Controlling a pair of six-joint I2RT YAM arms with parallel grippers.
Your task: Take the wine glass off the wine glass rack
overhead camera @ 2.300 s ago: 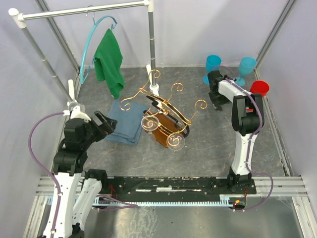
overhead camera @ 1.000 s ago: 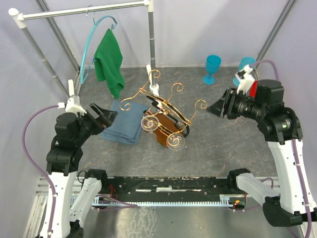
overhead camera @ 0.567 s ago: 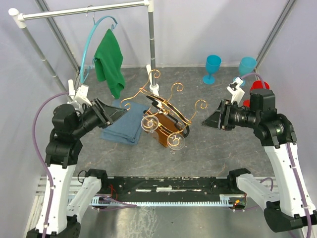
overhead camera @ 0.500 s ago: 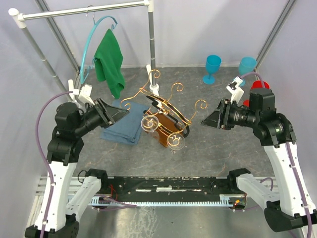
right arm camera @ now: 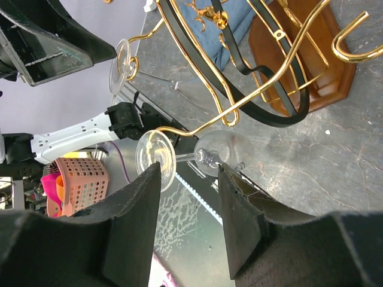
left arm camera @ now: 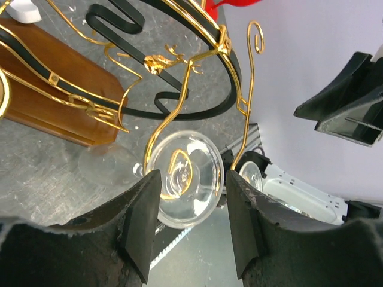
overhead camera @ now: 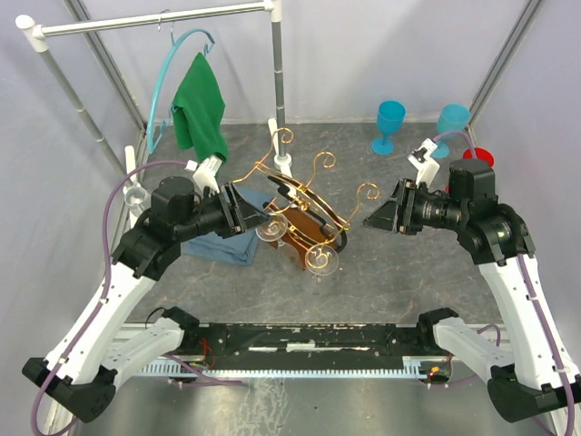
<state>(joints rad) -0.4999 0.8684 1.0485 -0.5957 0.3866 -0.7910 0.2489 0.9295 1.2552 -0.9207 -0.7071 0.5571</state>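
Observation:
The wine glass rack (overhead camera: 300, 238), gold scrolled wire with black bars on a brown wooden base, stands mid-table. Two clear wine glasses hang upside down from it, one on the left (overhead camera: 270, 227) and one nearer the front (overhead camera: 320, 259). My left gripper (overhead camera: 257, 216) is open right beside the left glass; in the left wrist view its round foot (left arm camera: 182, 179) sits just beyond my gripper (left arm camera: 191, 179), ungripped. My right gripper (overhead camera: 368, 221) is open at the rack's right scroll. In its wrist view the front glass (right arm camera: 224, 152) lies beyond my gripper (right arm camera: 188, 170).
A white-and-grey clothes rail (overhead camera: 154, 18) with a green cloth (overhead camera: 201, 109) on a teal hanger stands at the back left. A folded blue cloth (overhead camera: 222, 238) lies left of the rack. Two teal goblets (overhead camera: 390, 123) and a red cup (overhead camera: 479, 159) stand at the back right.
My left arm has swung right from the table's left side up to the rack's left glass, and its jaws have narrowed. My right gripper has edged left toward the rack.

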